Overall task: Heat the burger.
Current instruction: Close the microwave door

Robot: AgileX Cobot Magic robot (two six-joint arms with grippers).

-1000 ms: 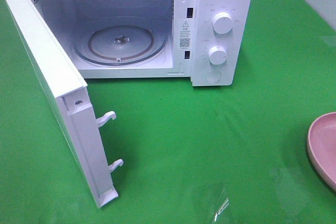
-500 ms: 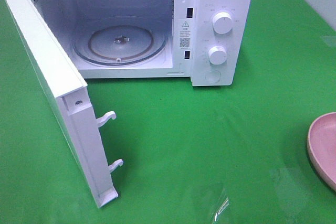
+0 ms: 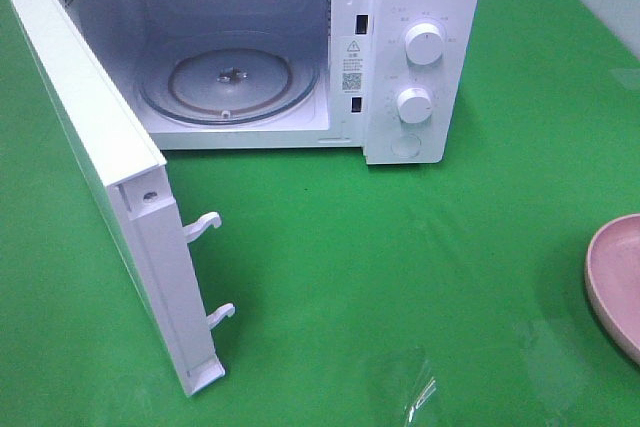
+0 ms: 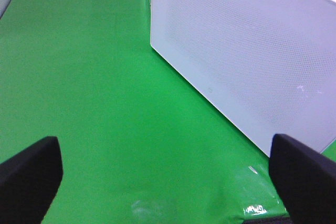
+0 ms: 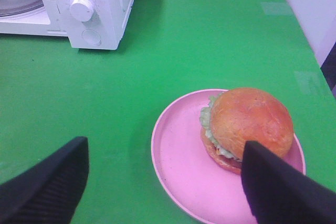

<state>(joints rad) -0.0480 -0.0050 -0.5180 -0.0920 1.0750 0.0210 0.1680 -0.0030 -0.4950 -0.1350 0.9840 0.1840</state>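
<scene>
Neither arm shows in the high exterior view. The left tool [image 4: 168,179] appears only in its own wrist view, as two dark fingers [image 4: 29,174] at opposite edges of the picture; the jaws stand wide apart with nothing between them. The right tool [image 5: 165,182] likewise shows in its wrist view as two dark fingers [image 5: 50,184] spread wide, gripping nothing. Both tools are angled downward, raised above the tabletop [image 4: 105,87].

burger [image 5: 247,124] on pink plate [image 5: 184,171] | end effector [image 5: 165,182] spread, apparently above
</scene>
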